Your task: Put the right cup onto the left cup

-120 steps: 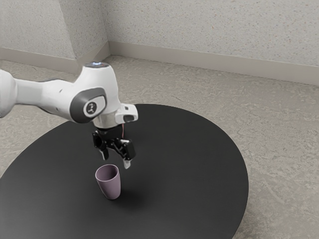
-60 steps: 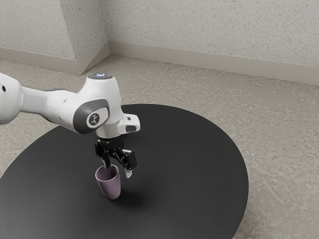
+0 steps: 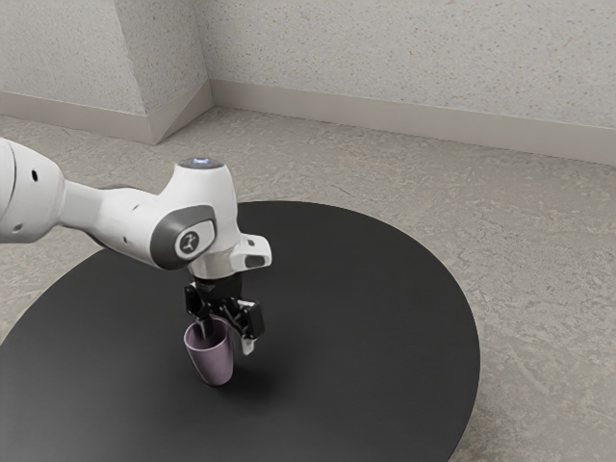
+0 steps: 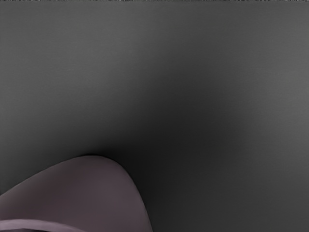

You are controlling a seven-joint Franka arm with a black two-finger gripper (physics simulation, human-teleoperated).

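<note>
My gripper points down at the rim of a mauve cup, its fingers apart. One finger reaches into the cup's mouth, and the other hangs outside the wall, on the side toward the exterior view's right, with a gap to it. The cup stands upright on the black table. In the wrist view, the outer wall of the same cup and part of its rim lie close under the hand. A second cup cannot be made out now; the arm covers the table behind the hand.
The round black table extends around the cup, its curved edge toward the exterior view's right. Past it lie the grey floor and a speckled wall.
My hand has come down over the mauve cup, and one finger has entered its mouth. The cup has stayed put. A pink edge seen behind the hand earlier is now covered.
</note>
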